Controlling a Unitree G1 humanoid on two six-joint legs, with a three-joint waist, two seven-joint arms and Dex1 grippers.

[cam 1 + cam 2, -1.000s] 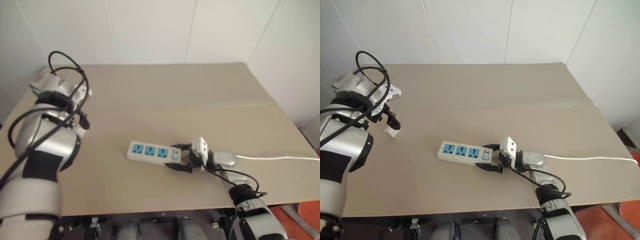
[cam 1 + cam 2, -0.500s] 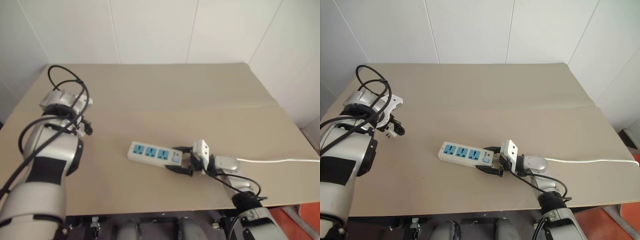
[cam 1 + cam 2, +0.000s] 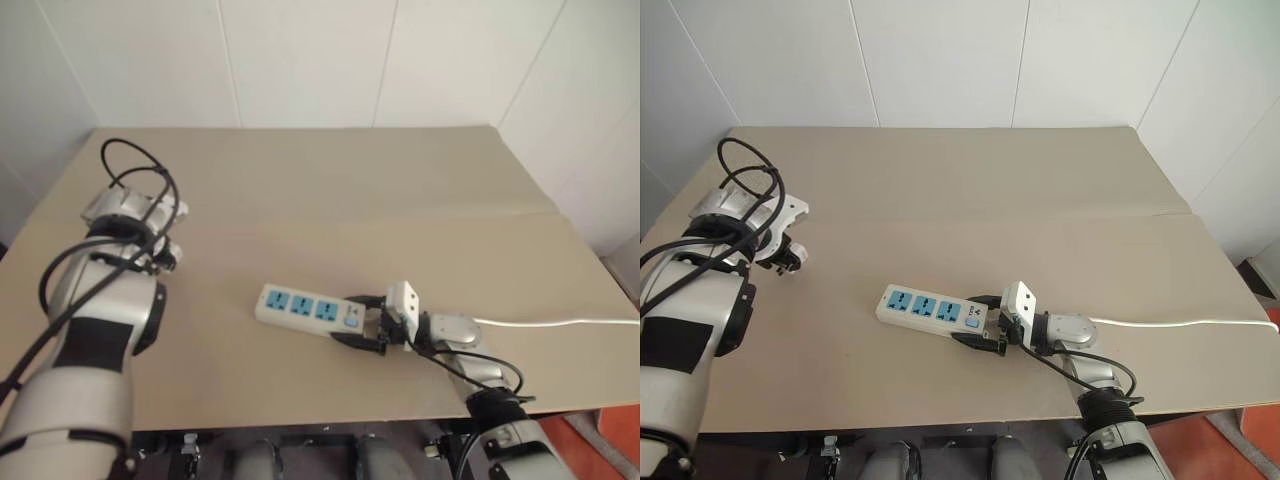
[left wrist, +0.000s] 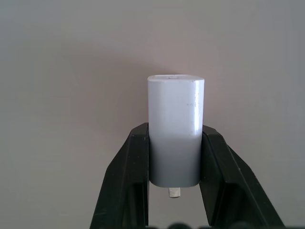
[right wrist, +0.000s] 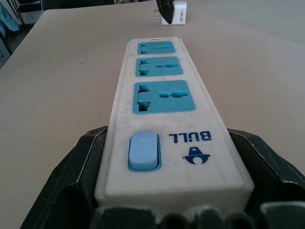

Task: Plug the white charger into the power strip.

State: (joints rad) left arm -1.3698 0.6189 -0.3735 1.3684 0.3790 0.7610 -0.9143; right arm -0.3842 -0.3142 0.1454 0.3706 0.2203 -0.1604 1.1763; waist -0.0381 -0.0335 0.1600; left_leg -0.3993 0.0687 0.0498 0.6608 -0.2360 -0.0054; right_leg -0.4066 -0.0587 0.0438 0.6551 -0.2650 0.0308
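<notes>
Left wrist view: left gripper (image 4: 174, 157) clamped around white charger (image 4: 175, 129).

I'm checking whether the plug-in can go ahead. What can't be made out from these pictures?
- White charger: its prongs sit behind the body between the left gripper fingers in the left wrist view, and are too small to count in the right wrist view.
- Power strip: its cord end is hidden by the right gripper in the right wrist view.

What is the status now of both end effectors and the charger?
Left end effector shut on white charger, far left of table. Right end effector shut on switch end of power strip. Nothing between charger and strip.
</notes>
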